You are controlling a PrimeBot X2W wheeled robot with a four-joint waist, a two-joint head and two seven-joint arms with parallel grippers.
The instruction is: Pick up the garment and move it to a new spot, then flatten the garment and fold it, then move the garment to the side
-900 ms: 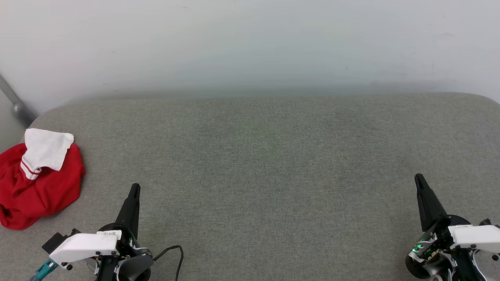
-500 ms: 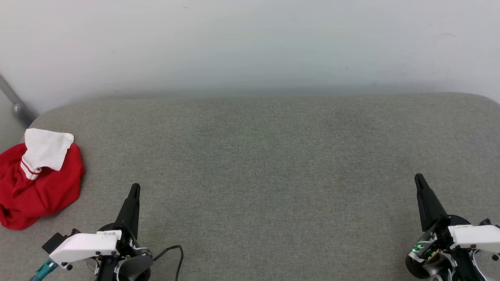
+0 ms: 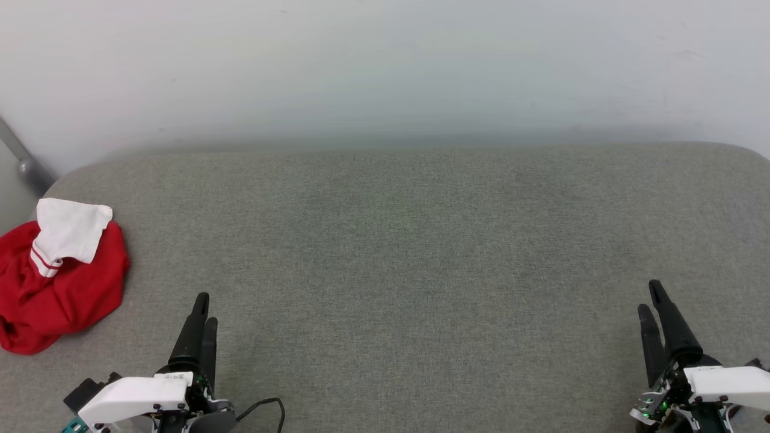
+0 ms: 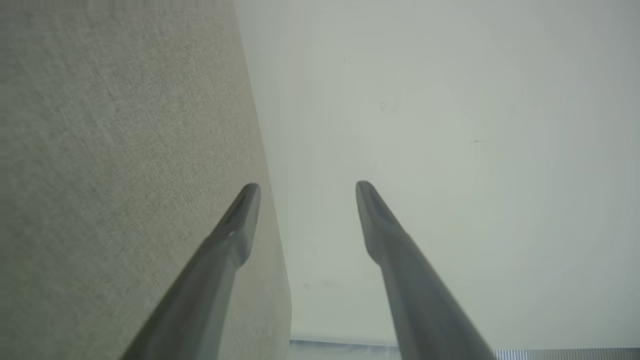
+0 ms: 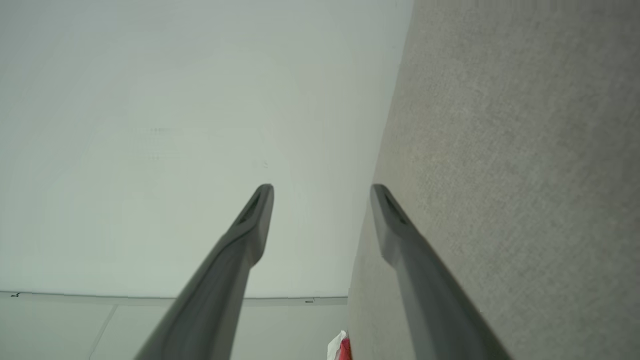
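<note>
The garment [image 3: 57, 282] lies crumpled at the far left edge of the grey padded surface [image 3: 409, 252], red with a white sleeve folded on top; a sliver of the garment [image 5: 341, 348] also shows in the right wrist view. My left gripper [image 3: 203, 308] stands open near the front edge, to the right of the garment and apart from it, with nothing between its fingers [image 4: 240, 220]. At the lower right my right gripper [image 3: 651, 297] is open and empty, far from the garment.
A pale wall [image 3: 385, 66] rises behind the surface. A grey pole [image 3: 24, 159] leans at the far left. A black cable [image 3: 264, 406] loops by the left wrist.
Both grippers have drawn back toward the bottom of the head view and opened, so both fingers of each now show. The garment has not moved.
</note>
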